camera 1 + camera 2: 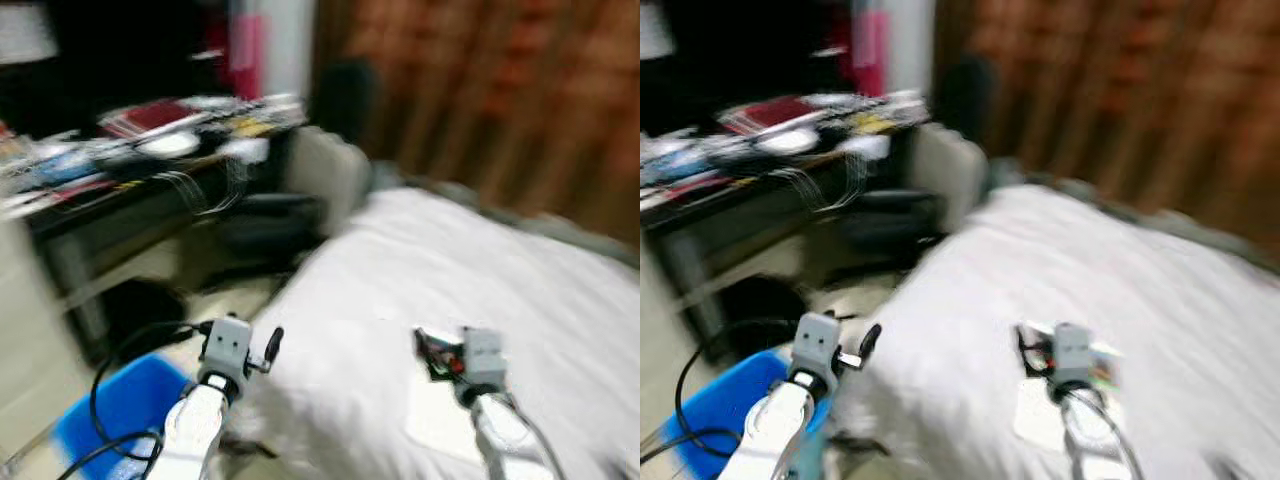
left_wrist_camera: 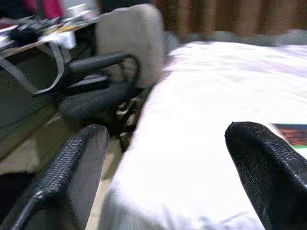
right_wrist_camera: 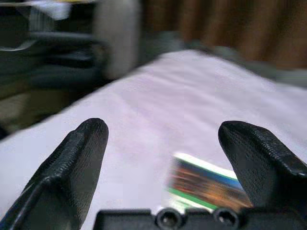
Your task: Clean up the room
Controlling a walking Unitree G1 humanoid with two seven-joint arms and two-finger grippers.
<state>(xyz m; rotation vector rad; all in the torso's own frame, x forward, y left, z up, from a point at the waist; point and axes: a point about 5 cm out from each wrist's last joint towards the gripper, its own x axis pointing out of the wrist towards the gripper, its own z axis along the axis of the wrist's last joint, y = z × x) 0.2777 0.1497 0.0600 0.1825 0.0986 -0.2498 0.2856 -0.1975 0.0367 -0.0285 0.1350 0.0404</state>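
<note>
A wide bed (image 1: 480,270) with a white sheet lies ahead and to the right. A flat, colourful printed item (image 3: 205,184), perhaps a book or packet, rests on the sheet just beyond my right gripper (image 3: 163,143), which is open with nothing between its fingers. The same item shows at the picture's edge in the left wrist view (image 2: 293,134). My left gripper (image 2: 168,148) is open too, held over the bed's near left corner (image 1: 262,348). The picture is blurred.
A cluttered dark desk (image 1: 150,150) runs along the left, with a beige-backed office chair (image 1: 305,190) between it and the bed. A blue bin (image 1: 120,405) sits on the floor at lower left, and black cables hang from my left arm. Brown curtains (image 1: 480,90) hang behind the bed.
</note>
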